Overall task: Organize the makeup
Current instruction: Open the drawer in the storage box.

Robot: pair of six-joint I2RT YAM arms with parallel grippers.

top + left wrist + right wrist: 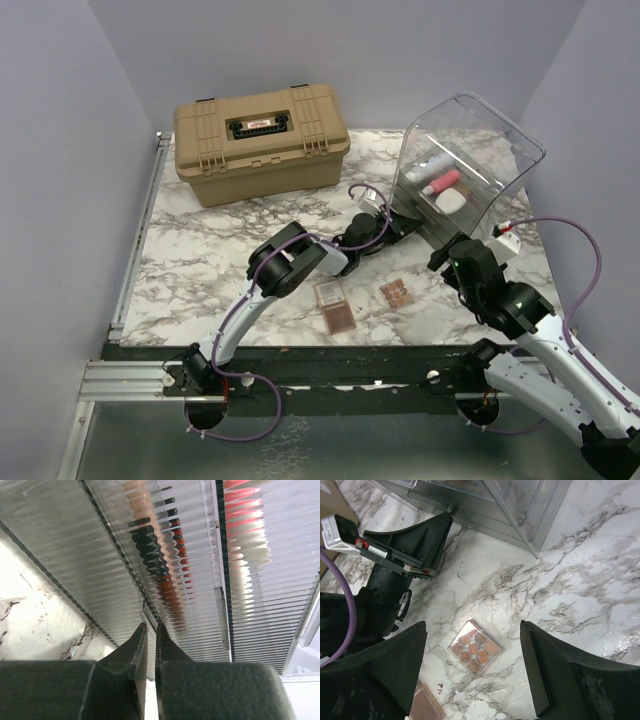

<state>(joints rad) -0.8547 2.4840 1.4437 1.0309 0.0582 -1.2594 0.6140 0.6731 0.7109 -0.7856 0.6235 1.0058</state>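
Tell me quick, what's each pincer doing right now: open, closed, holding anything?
Left pincer: all but closed against the ribbed drawer front; a grip cannot be told.
Right pincer: open, empty, above the eyeshadow palette.

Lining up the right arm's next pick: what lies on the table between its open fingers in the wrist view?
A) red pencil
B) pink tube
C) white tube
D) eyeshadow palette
D: the right wrist view shows a palette with round brownish pans flat on the table, framed by the open right gripper.
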